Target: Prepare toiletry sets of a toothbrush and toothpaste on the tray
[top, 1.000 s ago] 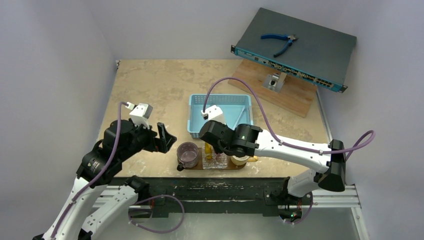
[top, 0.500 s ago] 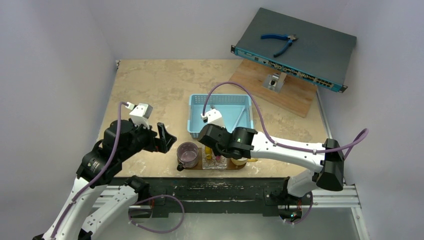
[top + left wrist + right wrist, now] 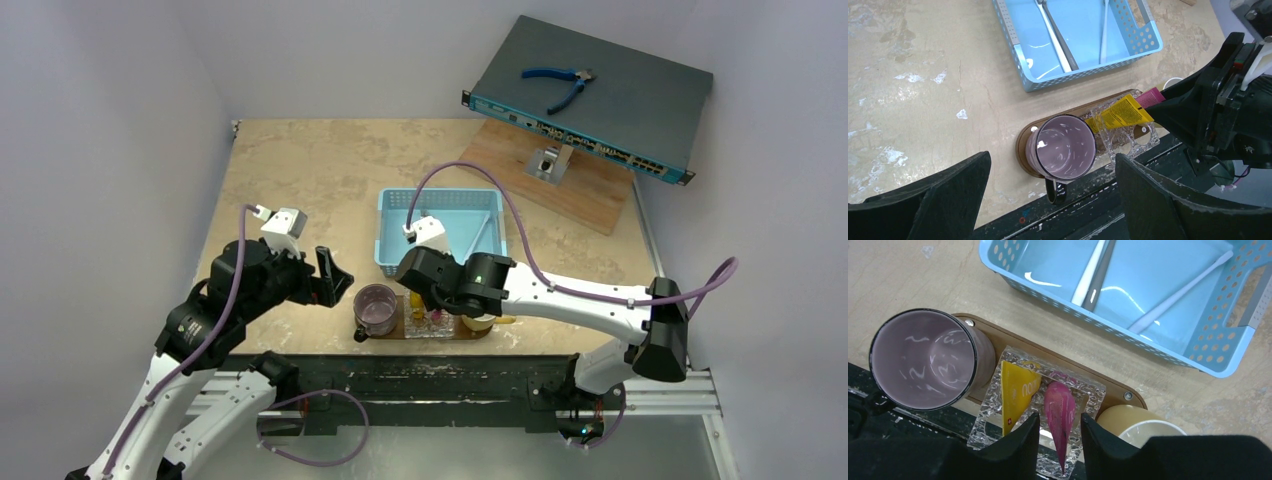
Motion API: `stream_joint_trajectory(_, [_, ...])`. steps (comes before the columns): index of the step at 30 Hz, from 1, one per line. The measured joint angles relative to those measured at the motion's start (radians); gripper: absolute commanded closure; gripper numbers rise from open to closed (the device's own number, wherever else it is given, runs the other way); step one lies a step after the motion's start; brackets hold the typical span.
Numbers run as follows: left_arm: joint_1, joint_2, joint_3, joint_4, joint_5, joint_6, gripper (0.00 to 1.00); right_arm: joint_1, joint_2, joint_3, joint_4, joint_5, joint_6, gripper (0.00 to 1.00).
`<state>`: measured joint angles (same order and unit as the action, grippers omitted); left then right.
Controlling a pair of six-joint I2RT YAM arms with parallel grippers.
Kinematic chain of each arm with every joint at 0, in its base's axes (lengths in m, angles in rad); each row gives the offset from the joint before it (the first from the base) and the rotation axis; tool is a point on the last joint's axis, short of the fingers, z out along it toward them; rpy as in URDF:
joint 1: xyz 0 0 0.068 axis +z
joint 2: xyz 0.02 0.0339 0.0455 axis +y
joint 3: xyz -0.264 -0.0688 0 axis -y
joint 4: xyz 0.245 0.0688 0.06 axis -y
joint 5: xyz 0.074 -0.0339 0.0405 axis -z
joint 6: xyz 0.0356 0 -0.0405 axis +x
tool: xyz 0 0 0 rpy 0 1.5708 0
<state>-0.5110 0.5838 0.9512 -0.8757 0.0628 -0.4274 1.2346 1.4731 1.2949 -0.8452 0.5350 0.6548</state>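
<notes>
Three brushes (image 3: 1173, 297) in basket (image 3: 1213, 335), two tubes (image 3: 1015, 395) in dish (image 3: 988, 420)

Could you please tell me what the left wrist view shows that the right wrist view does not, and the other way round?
Only left wrist: the open left end effector and the right arm seen from the side. Only right wrist: the right end effector straddling the pink tube along its length, and the cream cup with its open mouth. Both: purple cup, yellow tube, clear holder, brown oval tray, blue basket holding toothbrushes.
</notes>
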Motion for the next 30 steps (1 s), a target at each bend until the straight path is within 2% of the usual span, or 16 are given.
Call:
stream_joint_trajectory(7, [0.000,0.000,0.000,0.000,0.000,0.000,0.06,-0.018,-0.005,0.106,-0.024,0.023,-0.011,0.58])
stream_joint_trajectory(19, [0.000,0.002,0.000,0.000,-0.006,0.000,0.06,-0.198,0.005,0.249,0.024,-0.033,-0.108,0.56])
stream_joint_trajectory(30, [0.000,0.000,0.000,-0.001,-0.024,0.000,0.06,-0.334,0.229,0.327,0.104,-0.135,-0.156,0.52])
